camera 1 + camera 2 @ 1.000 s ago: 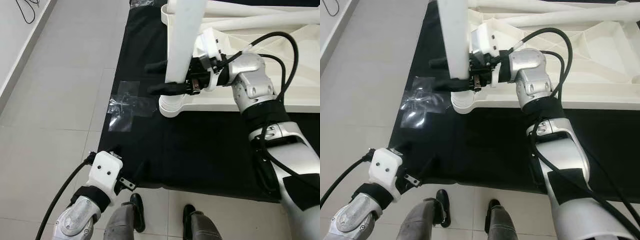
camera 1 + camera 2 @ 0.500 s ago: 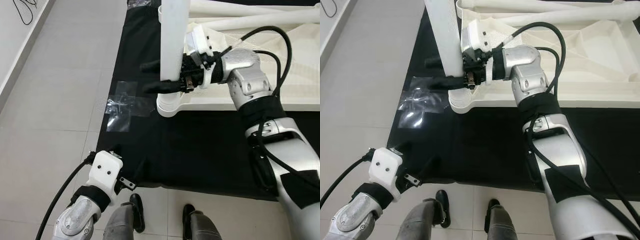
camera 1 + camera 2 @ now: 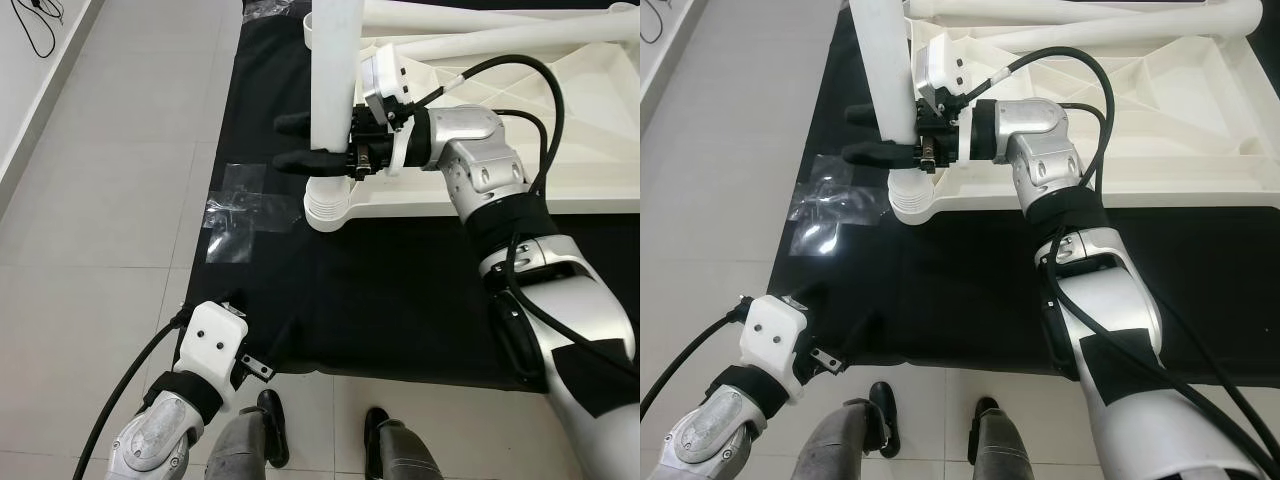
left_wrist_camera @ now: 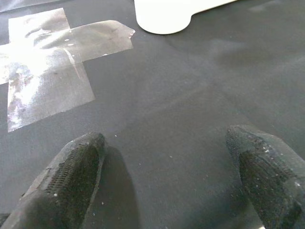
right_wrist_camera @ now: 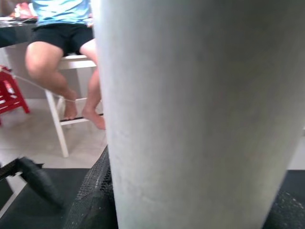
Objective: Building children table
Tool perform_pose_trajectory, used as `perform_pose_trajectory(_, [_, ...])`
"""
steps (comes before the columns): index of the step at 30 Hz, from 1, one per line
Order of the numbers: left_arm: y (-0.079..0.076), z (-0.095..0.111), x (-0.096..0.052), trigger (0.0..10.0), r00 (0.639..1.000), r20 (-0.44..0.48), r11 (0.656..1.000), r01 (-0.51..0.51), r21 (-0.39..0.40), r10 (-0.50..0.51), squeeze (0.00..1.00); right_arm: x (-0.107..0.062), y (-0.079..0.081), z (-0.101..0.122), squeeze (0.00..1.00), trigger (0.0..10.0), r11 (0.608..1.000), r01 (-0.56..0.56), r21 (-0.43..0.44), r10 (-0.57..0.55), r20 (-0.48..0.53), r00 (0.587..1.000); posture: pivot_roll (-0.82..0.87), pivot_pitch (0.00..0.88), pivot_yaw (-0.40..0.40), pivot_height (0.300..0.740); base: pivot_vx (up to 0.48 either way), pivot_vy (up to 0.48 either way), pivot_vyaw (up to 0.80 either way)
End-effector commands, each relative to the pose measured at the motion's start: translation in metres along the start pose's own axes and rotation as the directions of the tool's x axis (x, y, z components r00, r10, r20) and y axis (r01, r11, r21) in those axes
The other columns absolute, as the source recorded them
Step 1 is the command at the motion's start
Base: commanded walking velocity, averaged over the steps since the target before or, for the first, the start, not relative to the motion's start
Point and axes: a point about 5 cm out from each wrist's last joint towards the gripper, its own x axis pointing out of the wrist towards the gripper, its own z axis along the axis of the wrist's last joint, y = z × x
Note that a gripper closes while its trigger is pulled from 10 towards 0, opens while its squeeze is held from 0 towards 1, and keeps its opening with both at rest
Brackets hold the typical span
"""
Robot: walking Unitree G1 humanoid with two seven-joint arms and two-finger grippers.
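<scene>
Gripping white leg (image 3: 334, 90) | right gripper (image 3: 300, 143) | seated person (image 5: 62, 52) behind

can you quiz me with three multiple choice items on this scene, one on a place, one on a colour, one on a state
1. Where does the white table leg stand?
A. in the corner socket of the upturned table top
B. flat on the tiles
C. in the left hand

2. What colour is the cloth under the table top?
A. red
B. black
C. white

3. How is the left hand?
A. shut on the leg
B. shut on tape
C. open, holding nothing

Answers:
1 A: the leg rises upright from the round socket at the corner of the table top, with the right hand around it.
2 B: the cloth is black.
3 C: the left hand hovers over the cloth, fingers apart.
</scene>
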Motion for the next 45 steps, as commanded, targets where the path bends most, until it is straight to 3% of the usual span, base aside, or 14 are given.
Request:
perform_pose_trajectory(1, [-0.001, -0.008, -0.003, 10.0, 0.999, -0.043, 1.0, -0.004, -0.008, 0.004, 0.0, -0.001, 0.005, -0.028, 0.0, 10.0, 0.996, 0.051, 0.076, -0.044, -0.092, 0.995, 0.19, 0.388, 0.01, 0.74, 0.0, 0.0, 0.0])
perform_pose_trajectory(10, [-0.001, -0.008, -0.004, 10.0, 0.999, -0.044, 1.0, -0.004, -0.01, 0.004, 0.0, -0.007, 0.008, -0.039, 0.0, 10.0, 0.986, 0.142, 0.083, -0.133, -0.101, 0.986, 0.18, 0.396, 0.004, 0.74, 0.0, 0.0, 0.0])
perform_pose_trajectory(12, [-0.001, -0.009, -0.005, 10.0, 0.999, -0.045, 1.0, -0.006, -0.01, 0.006, 0.0, -0.007, 0.02, -0.061, 0.0, 10.0, 0.951, 0.29, 0.111, -0.268, -0.179, 0.947, 0.18, 0.397, -0.016, 0.74, 0.0, 0.0, 0.0])
perform_pose_trajectory(15, [-0.002, -0.009, -0.006, 10.0, 0.999, -0.045, 1.0, -0.007, -0.01, 0.006, 0.0, -0.006, 0.027, -0.071, 0.0, 10.0, 0.925, 0.358, 0.126, -0.325, -0.221, 0.919, 0.18, 0.397, -0.022, 0.74, 0.0, 0.0, 0.0])
perform_pose_trajectory(17, [-0.002, -0.008, -0.008, 10.0, 0.999, -0.046, 1.0, -0.018, -0.011, 0.017, 0.0, 0.006, 0.071, -0.106, 0.0, 10.0, 0.726, 0.673, 0.141, -0.574, -0.416, 0.705, 0.18, 0.4, -0.031, 0.74, 0.0, 0.0, 0.0])
perform_pose_trajectory(18, [-0.002, -0.008, -0.008, 10.0, 0.999, -0.046, 1.0, -0.018, -0.011, 0.017, 0.0, 0.006, 0.071, -0.106, 0.0, 10.0, 0.726, 0.673, 0.141, -0.574, -0.416, 0.705, 0.18, 0.4, -0.031, 0.74, 0.0, 0.0, 0.0])
perform_pose_trajectory(19, [-0.001, -0.008, -0.008, 10.0, 0.999, -0.046, 1.0, -0.024, -0.011, 0.024, 0.0, 0.011, 0.096, -0.116, 0.0, 10.0, 0.634, 0.76, 0.143, -0.628, -0.479, 0.614, 0.17, 0.408, -0.022, 0.74, 0.0, 0.0, 0.0])
perform_pose_trajectory(20, [-0.001, -0.008, -0.007, 10.0, 0.999, -0.046, 1.0, -0.028, -0.012, 0.028, 0.0, 0.015, 0.109, -0.12, 0.0, 10.0, 0.567, 0.81, 0.148, -0.653, -0.518, 0.553, 0.17, 0.397, -0.016, 0.74, 0.0, 0.0, 0.0])
perform_pose_trajectory(23, [-0.001, -0.008, -0.007, 10.0, 0.999, -0.045, 0.999, -0.03, -0.013, 0.029, 0.0, 0.02, 0.112, -0.12, 0.0, 10.0, 0.544, 0.822, 0.169, -0.656, -0.524, 0.542, 0.17, 0.395, -0.015, 0.74, 0.0, 0.0, 0.0])
perform_pose_trajectory(26, [-0.002, -0.009, -0.004, 10.0, 0.999, -0.043, 1.0, -0.025, -0.01, 0.025, 0.0, 0.032, 0.09, -0.114, 0.0, 10.0, 0.525, 0.835, 0.166, -0.689, -0.493, 0.531, 0.17, 0.379, -0.021, 0.74, 0.0, 0.0, 0.0])
perform_pose_trajectory(29, [-0.002, -0.009, -0.003, 10.0, 0.999, -0.042, 1.0, -0.026, -0.009, 0.026, 0.0, 0.032, 0.085, -0.11, 0.0, 10.0, 0.498, 0.853, 0.156, -0.709, -0.494, 0.504, 0.17, 0.375, -0.025, 0.74, 0.0, 0.0, 0.0])
perform_pose_trajectory(39, [-0.002, -0.008, -0.002, 10.0, 0.999, -0.034, 0.999, -0.037, -0.01, 0.036, 0.0, 0.027, 0.098, -0.103, 0.0, 10.0, 0.392, 0.908, 0.145, -0.746, -0.527, 0.406, 0.16, 0.375, -0.02, 0.74, 0.0, 0.0, 0.0])
perform_pose_trajectory(45, [-0.002, -0.009, -0.001, 10.0, 0.999, -0.036, 0.999, -0.033, -0.014, 0.032, 0.0, 0.026, 0.099, -0.101, 0.0, 10.0, 0.368, 0.915, 0.167, -0.76, -0.512, 0.4, 0.16, 0.375, -0.019, 0.74, 0.0, 0.0, 0.0])
